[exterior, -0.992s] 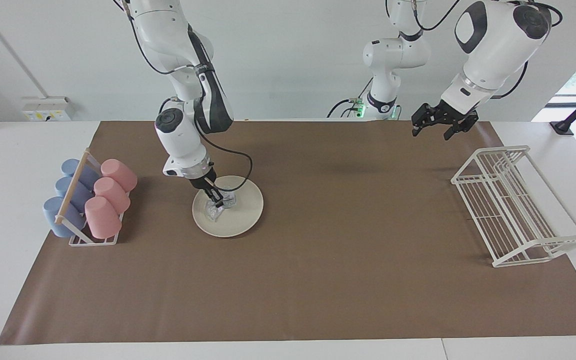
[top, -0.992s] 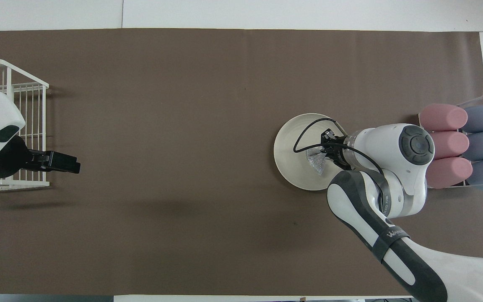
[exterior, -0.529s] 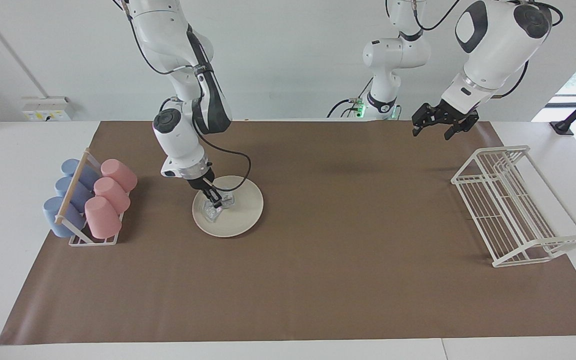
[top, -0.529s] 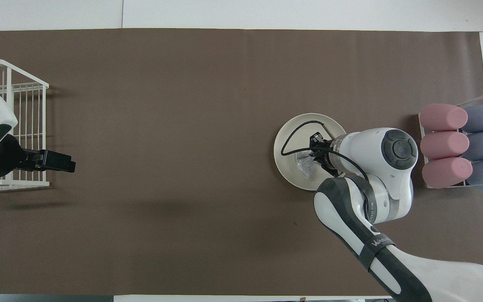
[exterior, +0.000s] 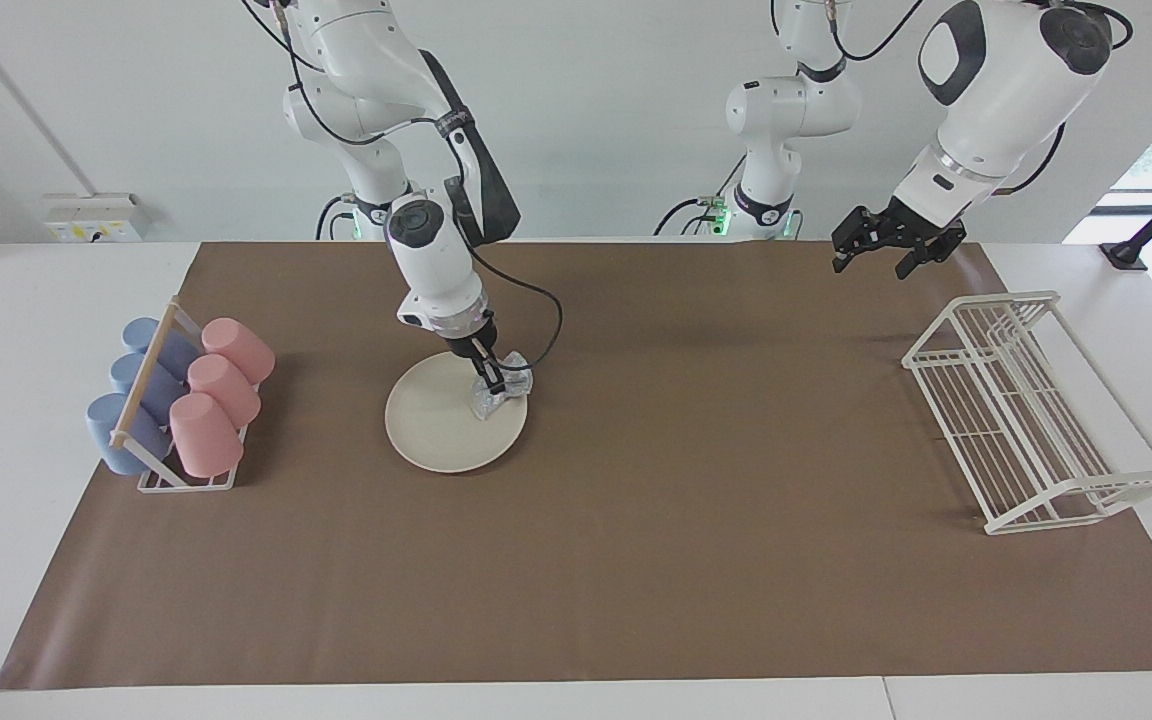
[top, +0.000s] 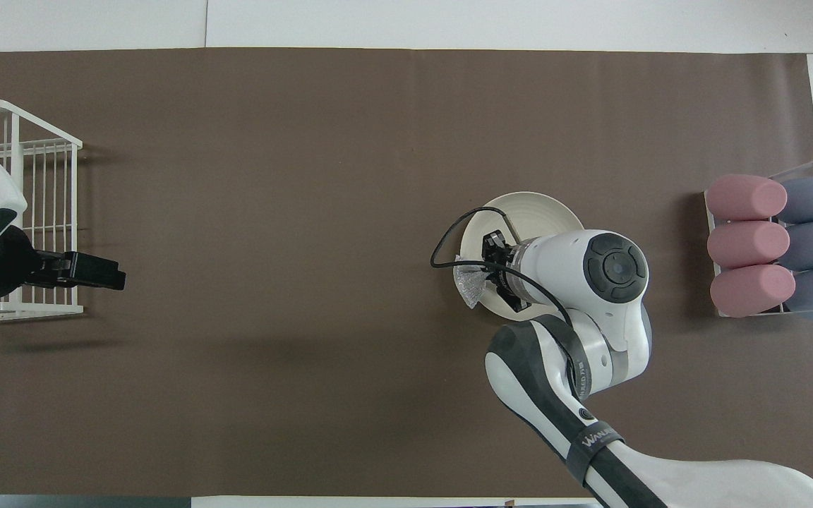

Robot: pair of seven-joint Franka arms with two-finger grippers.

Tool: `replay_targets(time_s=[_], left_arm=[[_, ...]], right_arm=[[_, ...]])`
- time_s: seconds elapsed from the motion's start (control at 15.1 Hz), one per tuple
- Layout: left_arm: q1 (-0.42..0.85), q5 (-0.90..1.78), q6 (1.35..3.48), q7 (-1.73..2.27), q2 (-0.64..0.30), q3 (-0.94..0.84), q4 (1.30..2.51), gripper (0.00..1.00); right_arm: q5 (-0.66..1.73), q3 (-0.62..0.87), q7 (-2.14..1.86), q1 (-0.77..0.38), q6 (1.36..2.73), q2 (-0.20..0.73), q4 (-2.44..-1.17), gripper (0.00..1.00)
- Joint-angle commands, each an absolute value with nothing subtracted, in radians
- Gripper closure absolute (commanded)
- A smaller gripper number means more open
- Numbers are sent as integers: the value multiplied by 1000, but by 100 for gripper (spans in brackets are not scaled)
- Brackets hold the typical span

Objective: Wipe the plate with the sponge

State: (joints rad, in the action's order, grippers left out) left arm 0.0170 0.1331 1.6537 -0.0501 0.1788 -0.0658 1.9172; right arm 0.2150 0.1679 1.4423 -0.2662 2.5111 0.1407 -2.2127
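The cream-white plate lies flat on the brown mat beside the cup rack. My right gripper is down at the plate's rim on the side toward the left arm's end, shut on the sponge. The sponge is a silvery wrinkled wad. It touches the rim and hangs partly over the mat. The right arm's wrist covers much of the plate from above. My left gripper waits open and empty in the air beside the wire dish rack.
A cup rack with pink and blue cups standing upside down stands at the right arm's end. A white wire dish rack stands at the left arm's end. The brown mat covers the table between them.
My right gripper has dragged the sponge across the plate, from its middle to the rim toward the left arm's end. The left arm has barely shifted.
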Motion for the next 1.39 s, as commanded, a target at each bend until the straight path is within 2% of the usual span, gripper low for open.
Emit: replay_targets(time_s=[0.0, 0.26, 0.53, 0.99, 1.32], left_arm=[[11, 114, 1646, -44, 192, -69, 1914, 0], [11, 114, 1641, -46, 192, -68, 1913, 0], [-5, 114, 1634, -40, 192, -67, 1913, 0], [8, 152, 1623, -40, 204, -75, 1925, 0], [-43, 496, 1646, -46, 230, -64, 1994, 0]], right_arm=[[224, 172, 1543, -288, 2345, 126, -2065, 100], [84, 173, 1704, -330, 2094, 109, -1847, 100], [14, 175, 1816, -377, 1942, 110, -1705, 100], [34, 261, 2005, -376, 1898, 95, -1686, 100], [34, 261, 2013, -376, 1901, 94, -1690, 100]])
